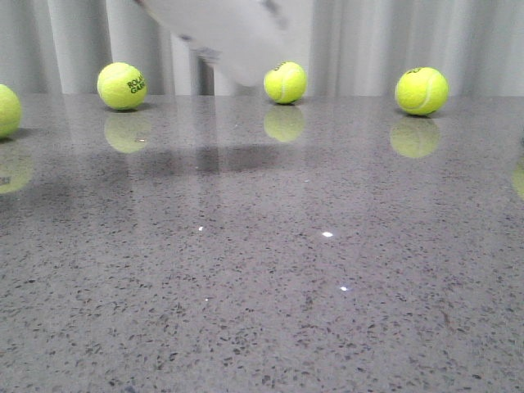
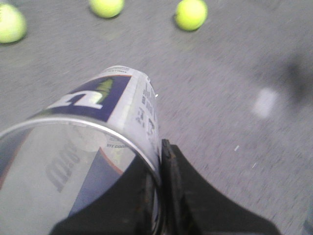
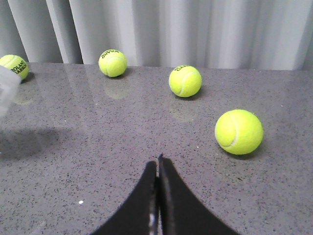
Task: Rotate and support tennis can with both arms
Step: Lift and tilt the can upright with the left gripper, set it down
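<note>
The tennis can [image 2: 102, 127] is a clear tube with a white label, a navy section and a white "W". My left gripper [image 2: 160, 161] is shut on its open rim, one finger inside the can and one outside, and holds it off the table. In the front view the can [image 1: 233, 37] is a blurred white shape at the top, tilted, above the table. Its edge shows at the side of the right wrist view [image 3: 7, 90]. My right gripper [image 3: 158, 166] is shut and empty, well above the table, apart from the can.
Several yellow-green tennis balls lie along the far side of the grey speckled table [image 1: 270, 270]: one [image 1: 121, 85], one [image 1: 285, 82], one [image 1: 421, 90], one at the left edge [image 1: 6, 110]. One ball [image 3: 238, 131] lies near my right gripper. A grey curtain hangs behind.
</note>
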Motion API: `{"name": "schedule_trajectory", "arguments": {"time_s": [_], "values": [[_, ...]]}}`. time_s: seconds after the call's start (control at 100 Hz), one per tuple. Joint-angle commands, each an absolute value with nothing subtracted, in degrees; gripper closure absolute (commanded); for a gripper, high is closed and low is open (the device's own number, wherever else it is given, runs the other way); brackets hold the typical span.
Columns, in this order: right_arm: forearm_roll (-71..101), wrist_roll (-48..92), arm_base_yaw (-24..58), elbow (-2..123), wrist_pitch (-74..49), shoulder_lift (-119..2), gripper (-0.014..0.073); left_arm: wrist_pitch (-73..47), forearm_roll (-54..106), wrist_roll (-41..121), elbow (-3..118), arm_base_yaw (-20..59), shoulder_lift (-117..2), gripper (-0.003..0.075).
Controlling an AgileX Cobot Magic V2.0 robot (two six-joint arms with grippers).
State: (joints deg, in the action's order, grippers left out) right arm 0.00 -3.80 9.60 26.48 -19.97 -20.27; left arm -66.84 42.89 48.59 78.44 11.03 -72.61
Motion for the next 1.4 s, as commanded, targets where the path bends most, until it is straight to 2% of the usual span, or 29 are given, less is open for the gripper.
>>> {"name": "schedule_trajectory", "arguments": {"time_s": [0.0, 0.19, 0.33, 0.58, 1.24, 1.31, 1.39], "values": [[0.0, -3.5, 9.3, 27.9, -15.2, -20.5, 0.0664, -65.3, 36.1, 43.4, 79.9, 11.1, -66.6, 0.0741], [0.0, -3.5, 9.3, 27.9, -15.2, -20.5, 0.0664, -67.5, 24.7, 34.7, 79.9, 11.1, -61.1, 0.0741], [0.0, -3.5, 9.3, 27.9, -15.2, -20.5, 0.0664, -72.9, 18.7, 28.7, 79.9, 11.1, -60.7, 0.0741], [0.0, -3.5, 9.3, 27.9, -15.2, -20.5, 0.0664, -73.1, 9.0, 20.4, 79.7, 11.1, -61.0, 0.0741], [0.0, -3.5, 9.3, 27.9, -15.2, -20.5, 0.0664, -73.1, 10.3, 20.4, 78.1, 11.1, -68.9, 0.0734], [0.0, -3.5, 9.3, 27.9, -15.2, -20.5, 0.0664, -72.9, 10.4, 20.5, 78.9, 11.1, -69.8, 0.0678], [0.0, -3.5, 9.3, 27.9, -15.2, -20.5, 0.0664, -72.9, 10.9, 20.5, 80.8, 11.1, -71.1, 0.0537]]}}
